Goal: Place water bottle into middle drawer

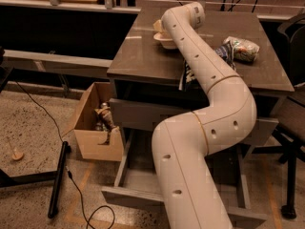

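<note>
My white arm [214, 104] rises from the bottom of the view and reaches over the dark cabinet top [138, 56] to a pale bowl [164, 41] at the back. My gripper is hidden behind the wrist [188, 13], right at the bowl. The water bottle does not show. The middle drawer [136, 178] is pulled far out below the cabinet, and its shallow front panel [128, 197] is near the floor. My arm covers most of its tray.
A grey drawer with a taller front panel [138, 113] stands slightly open above it. A dark blue snack bag [224, 52] and a greenish-white foil packet [244, 49] lie on the cabinet's right side. A cardboard box [95, 137] stands at the left. A black chair [290, 128] stands at the right.
</note>
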Available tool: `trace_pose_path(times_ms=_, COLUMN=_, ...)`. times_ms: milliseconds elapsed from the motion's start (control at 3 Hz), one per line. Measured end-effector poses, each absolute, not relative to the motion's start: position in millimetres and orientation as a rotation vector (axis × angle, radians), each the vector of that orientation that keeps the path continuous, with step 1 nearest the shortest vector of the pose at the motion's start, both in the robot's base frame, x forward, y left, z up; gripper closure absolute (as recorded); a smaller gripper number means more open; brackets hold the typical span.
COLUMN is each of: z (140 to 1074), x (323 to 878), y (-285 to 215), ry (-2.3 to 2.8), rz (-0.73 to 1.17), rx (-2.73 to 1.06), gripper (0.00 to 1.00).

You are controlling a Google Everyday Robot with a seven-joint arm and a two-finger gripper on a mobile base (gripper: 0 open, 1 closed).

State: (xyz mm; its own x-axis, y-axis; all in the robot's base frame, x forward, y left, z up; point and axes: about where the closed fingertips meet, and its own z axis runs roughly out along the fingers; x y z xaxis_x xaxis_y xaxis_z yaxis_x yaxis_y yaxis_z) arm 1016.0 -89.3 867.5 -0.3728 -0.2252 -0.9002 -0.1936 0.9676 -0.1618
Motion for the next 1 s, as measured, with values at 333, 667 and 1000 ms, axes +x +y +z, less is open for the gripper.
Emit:
trace_pose_path(times_ms=333, z=868.4, x=1015.4, y=-90.0, ry=1.968, rz=-0.056, rx=-0.312, gripper=0.64)
trace_pose_path(times_ms=667, z=868.0, x=1015.3, y=-88.8, ry=1.969, rz=-0.067, rx=-0.323, gripper=0.85)
trace_pose_path(times_ms=1000, z=868.7, x=1015.3, y=-89.7, ry=1.966, rz=-0.079, rx=-0.336, gripper=1.00)
